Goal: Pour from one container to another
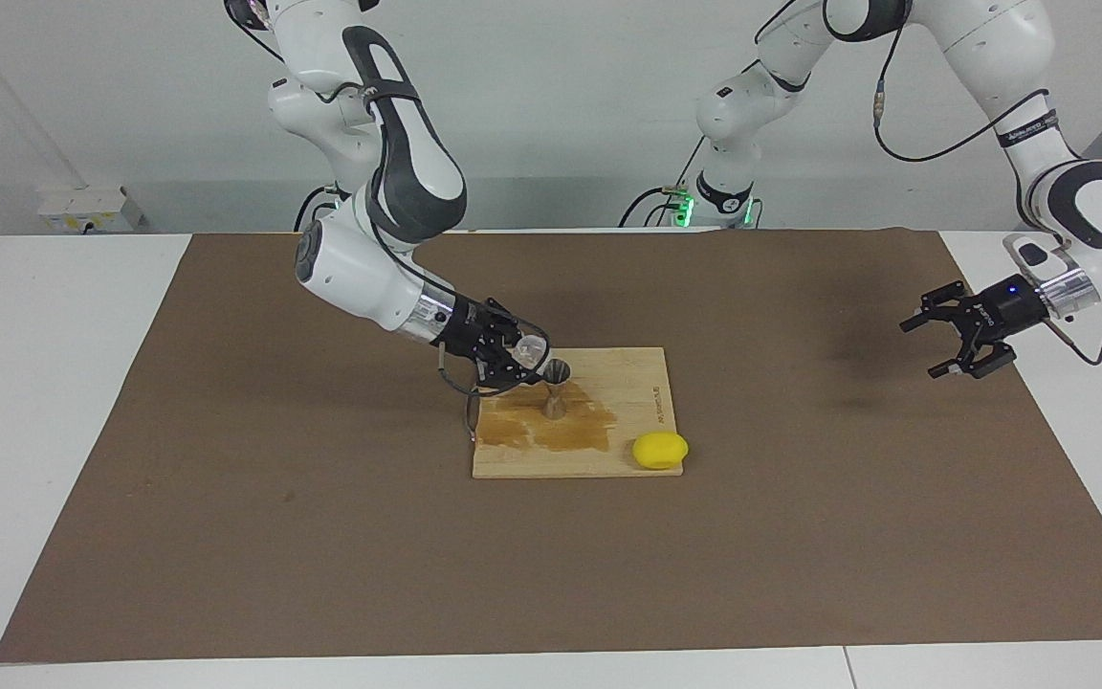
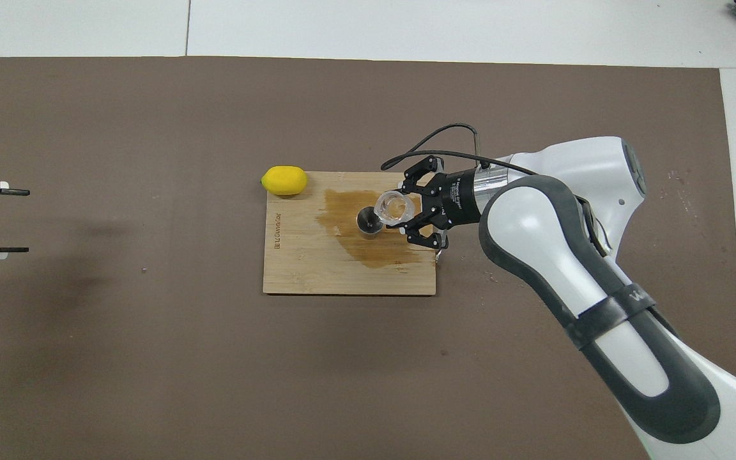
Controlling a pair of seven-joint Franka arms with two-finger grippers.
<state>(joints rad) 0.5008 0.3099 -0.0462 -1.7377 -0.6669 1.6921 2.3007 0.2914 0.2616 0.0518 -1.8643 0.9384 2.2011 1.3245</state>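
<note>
My right gripper [image 1: 517, 356] [image 2: 409, 214] is shut on the small clear glass cup [image 1: 531, 345] [image 2: 395, 207] and holds it tilted, its mouth toward the jigger, just above the jigger's rim. The grey steel hourglass jigger [image 1: 556, 388] [image 2: 368, 222] stands upright on the wooden board [image 1: 628, 383] [image 2: 304, 268], in a dark wet stain [image 1: 580, 431] [image 2: 342, 217]. My left gripper [image 1: 943, 344] [image 2: 7, 220] is open and empty, moving through the air over the brown mat at the left arm's end of the table.
A yellow lemon [image 1: 660, 450] [image 2: 284, 180] lies at the board's corner farthest from the robots, toward the left arm's end. The brown mat [image 1: 321, 536] [image 2: 119, 351] covers most of the white table.
</note>
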